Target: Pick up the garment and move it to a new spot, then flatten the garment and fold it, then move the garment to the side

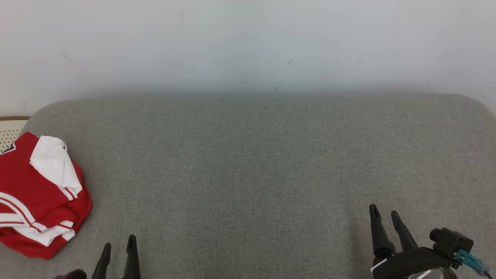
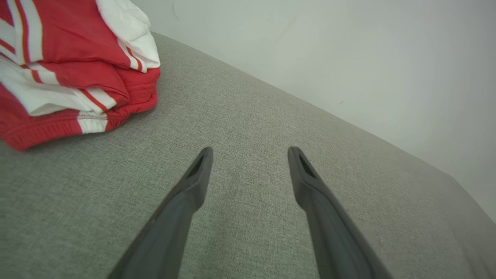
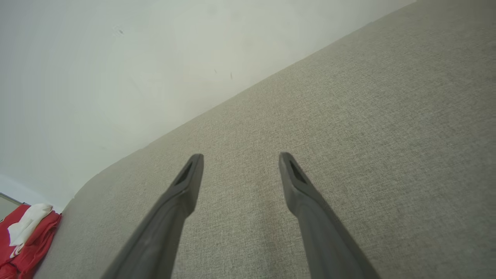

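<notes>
Garment (image 1: 38,197): red with white stripes and a white panel, bunched in a loose heap, not flattened and not folded. It lies at the far left of the grey fabric worktop (image 1: 248,162) in the head view, near the front left corner, and part of it runs off the picture's left edge. Left wrist view has the garment (image 2: 69,58) at upper left, resting on the worktop (image 2: 271,232), layers piled, a hem with a white band at the bottom. Right wrist view catches the garment (image 3: 27,232) small at the lower left corner, well apart from that arm.

Left claw (image 1: 119,242) sits at the lower left, fingers pointing up the view, parted with a moderate gap and holding nothing. It is near the garment's right side but not touching it. In its own view the left claw (image 2: 251,151) hangs over bare fabric, with the heap off to the upper left.

Right claw (image 1: 384,211) is at the lower right, fingers parted, empty, over bare worktop. The right claw (image 3: 241,157) shows the same gap in its wrist view.

A black wrist camera (image 1: 449,240) with a teal plug (image 1: 471,261) sits on the right arm. A pale wall (image 1: 248,46) stands behind the worktop. A cream perforated item with a brown rim (image 1: 9,130) shows at the left edge, behind the garment; what it is can't be told.
</notes>
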